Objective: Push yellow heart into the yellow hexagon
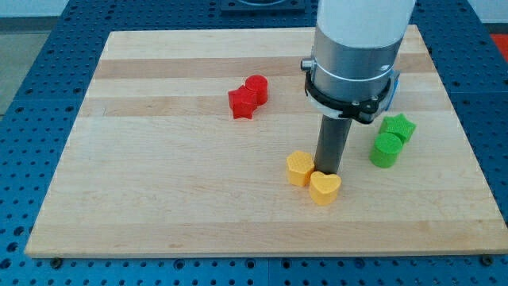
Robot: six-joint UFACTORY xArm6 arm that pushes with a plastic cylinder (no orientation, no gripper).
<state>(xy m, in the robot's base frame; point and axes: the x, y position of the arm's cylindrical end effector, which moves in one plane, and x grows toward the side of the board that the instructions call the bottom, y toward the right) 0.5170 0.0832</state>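
The yellow heart [325,188] lies on the wooden board [159,183] right of the middle, near the view's bottom. The yellow hexagon [299,168] sits just up and left of it, and the two touch or nearly touch. My tip [328,171] stands right behind the heart's upper edge, just right of the hexagon, close against both. The rod rises from there into the arm's grey and white body at the view's top.
A red star [242,102] and a red cylinder [257,88] sit together left of the arm. A green star [398,126] and a green cylinder [386,150] sit together to the right. Something blue [393,87] shows partly behind the arm.
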